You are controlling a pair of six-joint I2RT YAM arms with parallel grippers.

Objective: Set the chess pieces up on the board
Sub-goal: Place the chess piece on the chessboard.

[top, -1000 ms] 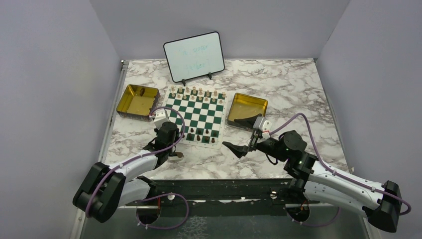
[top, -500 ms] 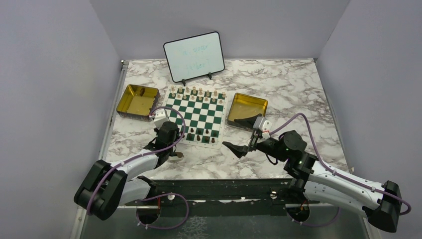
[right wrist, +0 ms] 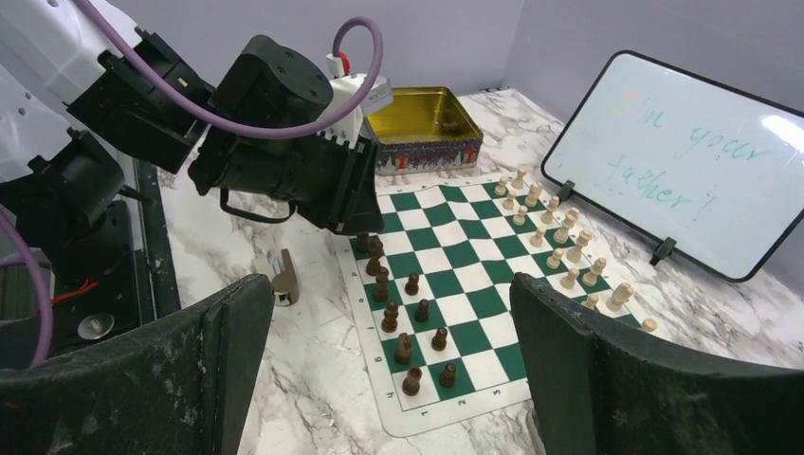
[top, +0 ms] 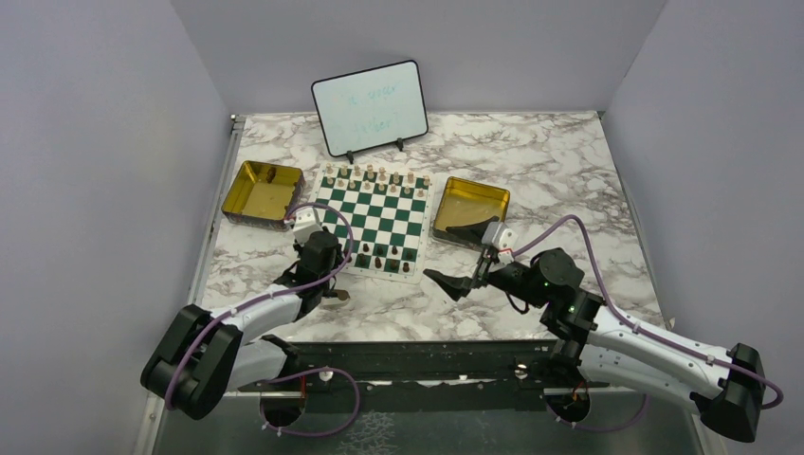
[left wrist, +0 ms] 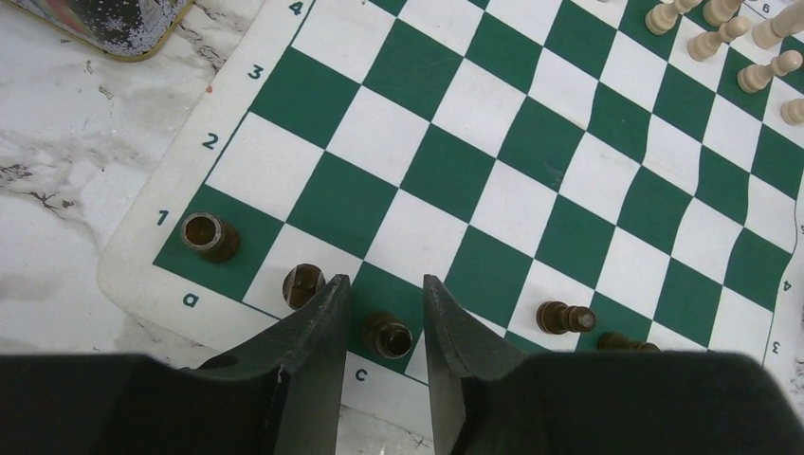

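One dark piece (left wrist: 389,335) stands upright on the board (left wrist: 446,171), on the green square of the near row just above the letter c, between the left fingers (left wrist: 313,351). Those fingers have just parted. A moment ago they were nearly together; now each stands slightly off the piece, so the grip reads as let go. Seen from above, the left arm has not shifted over that time, and only its fingers have moved. The right fingers (right wrist: 171,379) remain spread wide with nothing between them, hovering over the bench (top: 569,161) off the board's near right corner.

For the task, this looks like one more placement done. On the same near row stand a dark corner piece (left wrist: 210,235) and a second dark piece (left wrist: 302,284) just beside the left fingers, with further dark pieces (left wrist: 565,317) along the row. Light pieces (top: 374,175) crowd the far edge. The squares of the next row, ahead of the released piece, are bare, so the dark side is judged unfinished. A small dark thing lies in the gold tin (top: 258,194) left of the board and may be another piece. The next move probably calls for a straight lift of the left fingers, since sideways drift could tip the released piece or its neighbour.
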